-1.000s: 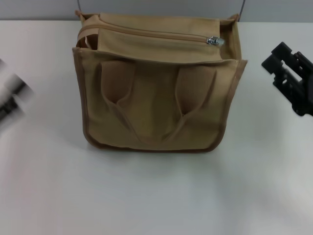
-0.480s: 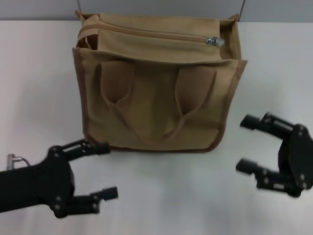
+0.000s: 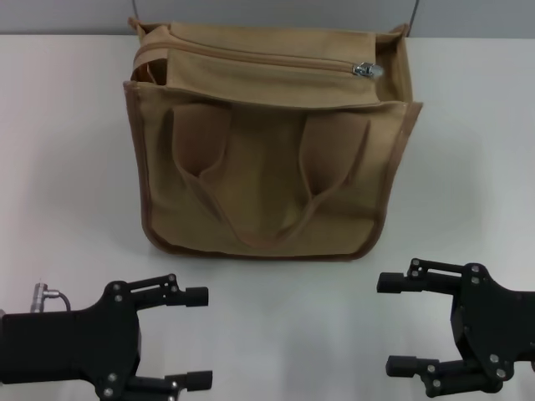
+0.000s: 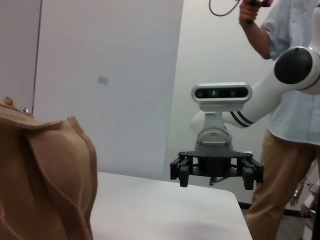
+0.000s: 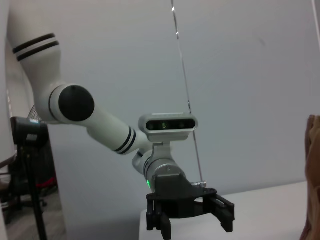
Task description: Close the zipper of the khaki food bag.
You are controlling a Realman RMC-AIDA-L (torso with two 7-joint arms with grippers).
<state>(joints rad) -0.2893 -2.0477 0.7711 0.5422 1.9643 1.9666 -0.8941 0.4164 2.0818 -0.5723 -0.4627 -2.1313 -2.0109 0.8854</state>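
Observation:
The khaki food bag [image 3: 267,167] stands upright at the back middle of the white table, handles lying against its front. The zipper [image 3: 251,57] runs across its top, and the silver pull tab [image 3: 364,69] sits near its right end. My left gripper [image 3: 199,337] hovers open near the table's front left, well short of the bag. My right gripper [image 3: 393,324] is open at the front right, also apart from the bag. The left wrist view shows the bag's side [image 4: 45,175] and the right gripper [image 4: 216,170] farther off. The right wrist view shows the left gripper [image 5: 190,212].
The white table [image 3: 276,334] spreads between the two grippers and the bag. A grey wall [image 3: 276,12] rises just behind the bag. A person [image 4: 290,115] in a light shirt stands beyond the table on the right arm's side.
Both grippers have come down and inward from the table's sides to its front, now facing each other with fingers spread. The bag and pull tab have not moved.

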